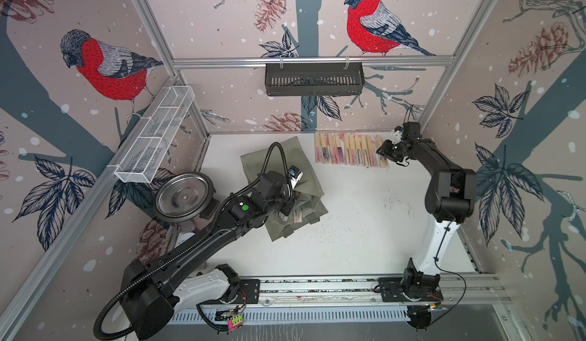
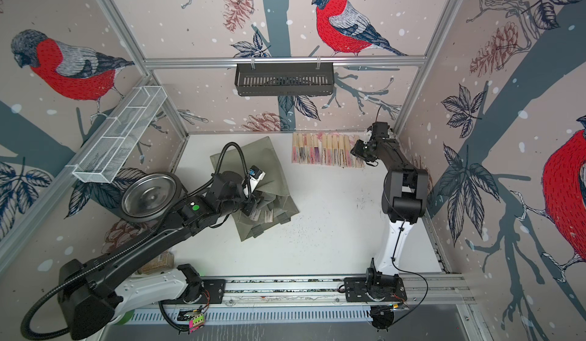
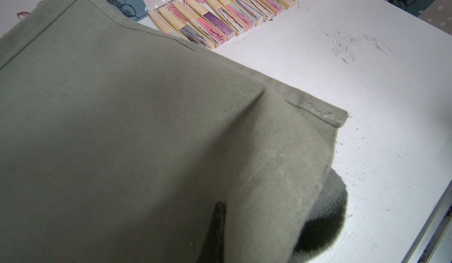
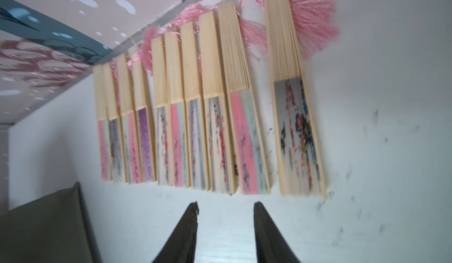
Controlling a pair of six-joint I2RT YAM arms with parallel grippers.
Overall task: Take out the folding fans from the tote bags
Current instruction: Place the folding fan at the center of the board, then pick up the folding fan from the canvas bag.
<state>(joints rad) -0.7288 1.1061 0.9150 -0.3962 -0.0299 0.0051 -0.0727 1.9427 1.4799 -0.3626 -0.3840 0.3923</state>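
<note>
Olive tote [image 3: 122, 115] | left jaws pinch it | right jaws parted (empty) | fans [image 4: 195, 137] rowed

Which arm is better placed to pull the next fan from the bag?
Right, probably: the right hand is open and empty; the left hand is shut on the tote bag.

Both top views look steeply down on the whole bench [image 1: 364, 228] (almost one picture), and only the right wrist view faces the fans [image 4: 195, 127], the left one the tote.
</note>
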